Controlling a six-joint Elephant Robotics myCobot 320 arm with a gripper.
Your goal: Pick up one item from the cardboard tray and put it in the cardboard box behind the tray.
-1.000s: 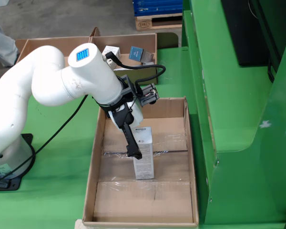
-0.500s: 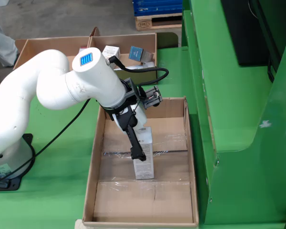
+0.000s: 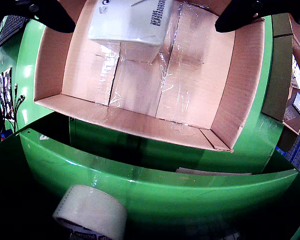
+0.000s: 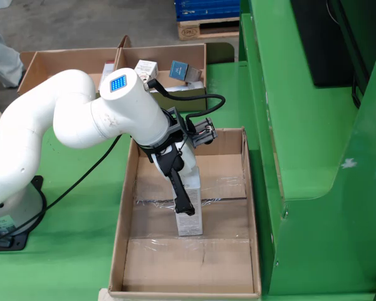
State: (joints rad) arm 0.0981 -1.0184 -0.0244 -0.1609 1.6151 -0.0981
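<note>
between my claw [image 3: 140, 15] fingers, near the middle of the cardboard tray [image 4: 126, 207], stands the white carton [image 4: 189, 207], its long axis vertical; the claw reads as apart around it, not yet clamped, box [image 4: 194, 59] beyond the tray's far end

Green-painted work table, green machine housing [image 4: 313, 125], perhaps a pallet [image 4: 207, 28] behind.

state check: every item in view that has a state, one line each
white carton: upright on the tray floor, between the gripper's fingers.
gripper: fingers down either side of the carton; grip cannot be told.
cardboard tray: open, holding only the carton.
cardboard box: open-topped, small boxes inside.
tape roll: lying on the green surface, wrist view.
</note>
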